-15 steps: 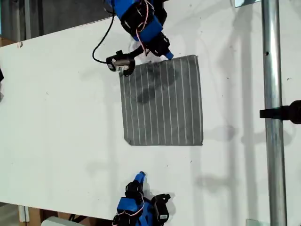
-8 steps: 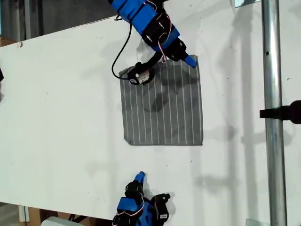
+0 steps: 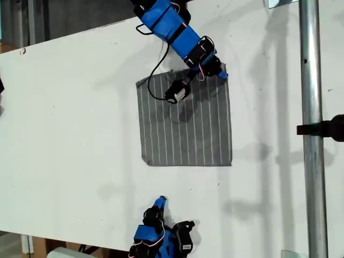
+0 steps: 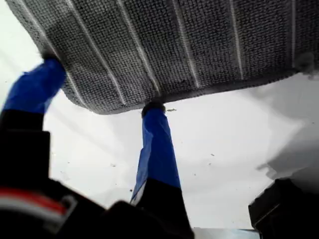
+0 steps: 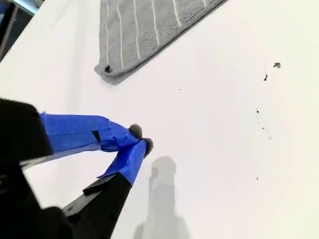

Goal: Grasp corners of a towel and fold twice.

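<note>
The grey towel with thin white stripes lies flat on the white table. My first gripper is down at the towel's far corner on the exterior view's right. In the first wrist view the first gripper is open, with both blue fingertips touching the rounded edge of the towel. My second gripper rests near the table's front edge, apart from the towel. The second gripper is shut on nothing, and the near corner of the towel lies ahead of it.
A metal pole with a black clamp runs down the exterior view's right. The first arm's camera and its black cable hang over the towel's far part. Bare table lies on the exterior view's left and in front of the towel.
The first arm has come down to the towel's far corner on the exterior view's right. The second arm and the towel have not moved.
</note>
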